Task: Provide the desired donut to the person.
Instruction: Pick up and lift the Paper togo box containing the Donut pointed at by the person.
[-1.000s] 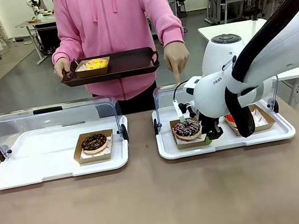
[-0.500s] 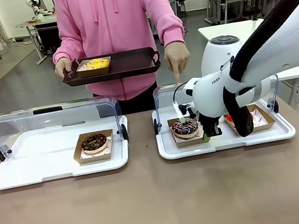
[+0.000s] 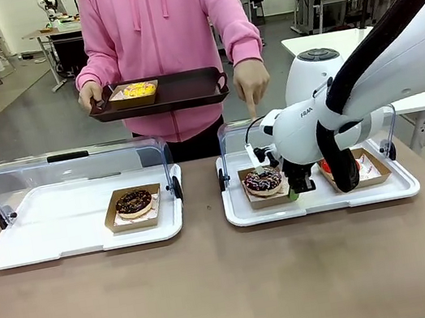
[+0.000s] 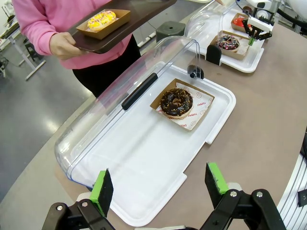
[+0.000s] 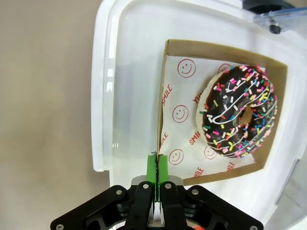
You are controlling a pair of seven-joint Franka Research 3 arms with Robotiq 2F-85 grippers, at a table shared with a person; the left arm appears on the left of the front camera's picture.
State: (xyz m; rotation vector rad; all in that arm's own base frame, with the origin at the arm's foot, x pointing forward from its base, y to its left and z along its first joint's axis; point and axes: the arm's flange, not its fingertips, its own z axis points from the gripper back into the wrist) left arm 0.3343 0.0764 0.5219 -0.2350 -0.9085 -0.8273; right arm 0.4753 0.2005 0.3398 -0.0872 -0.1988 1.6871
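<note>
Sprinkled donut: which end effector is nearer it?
Right. The right end effector pinches the sprinkled donut's cardboard tray; the left end effector hangs open by the other white tray.

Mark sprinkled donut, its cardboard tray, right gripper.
Sprinkled chocolate donut (image 5: 225, 120): right wrist view, icing.
Brown cardboard tray (image 5: 225, 50): right wrist view, top wall.
Right gripper (image 5: 157, 160): right wrist view, between pads.

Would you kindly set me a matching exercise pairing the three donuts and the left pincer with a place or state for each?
Things:
1. yellow donut
2. chocolate donut
3. sprinkled donut
4. left pincer

Places or states:
A. in the box whose wall the right pincer pinches
B. open, holding nothing
C. on the tray held by the person
D. in the left case

Pairs: 1-C, 2-D, 3-A, 4-B
</note>
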